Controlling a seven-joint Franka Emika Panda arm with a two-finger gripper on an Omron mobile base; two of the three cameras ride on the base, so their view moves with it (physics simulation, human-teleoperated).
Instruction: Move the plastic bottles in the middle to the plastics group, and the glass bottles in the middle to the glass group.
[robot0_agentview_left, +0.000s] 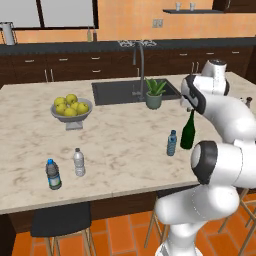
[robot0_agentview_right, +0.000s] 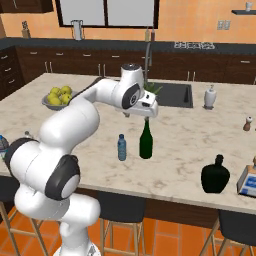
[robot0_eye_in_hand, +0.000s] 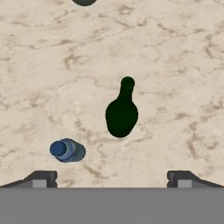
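The counter (robot0_agentview_left: 125, 150) is cream marble veined with brown. On it, the glass bottle (robot0_agentview_right: 145, 141) is dark green, nearly black from above, and the slim bottle (robot0_agentview_right: 121, 147) is translucent blue with a blue cap. The clear bottle (robot0_agentview_left: 79, 162) has a dark grey cap; its neighbour (robot0_agentview_left: 53, 174) has a blue cap and a blue, white and green label. The squat bottle (robot0_agentview_right: 215, 175) is black-green. Yellow fruits (robot0_agentview_left: 69, 105) fill a grey bowl (robot0_agentview_left: 75, 117). The floor (robot0_agentview_left: 125, 232) is orange tile.
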